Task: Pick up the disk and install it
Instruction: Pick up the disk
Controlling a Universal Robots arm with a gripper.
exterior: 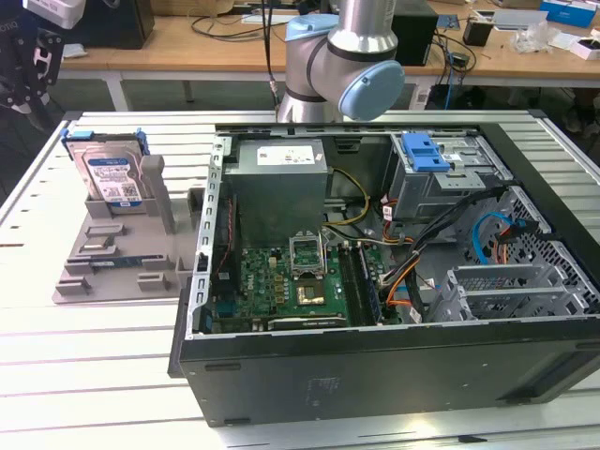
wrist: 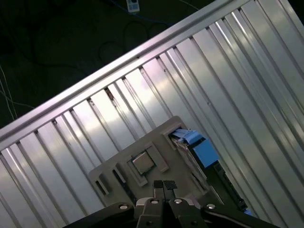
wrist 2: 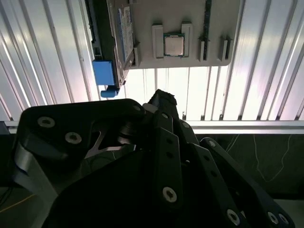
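The flat silver rectangular disk [exterior: 112,176], framed by a bright blue plastic carrier, was stood upright in a grey plastic fixture [exterior: 73,284] on the ribbed metal table [exterior: 94,361], while the black gripper [wrist: 164,185] was kept clear of it, fingers pressed together and empty.

Blue-framed silver disk [exterior: 112,178] w/ prob. white-blue label; grey holder [exterior: 122,267]; ribbed silvery table [exterior: 75,375].

The disk [exterior: 112,176] is held upright on its edge in a slot of the grey fixture [exterior: 122,246], untouched (white-and-blue label facing outward). Its silver body is framed by a bright blue carrier, at the exterior view's left of the open computer case [exterior: 375,366].
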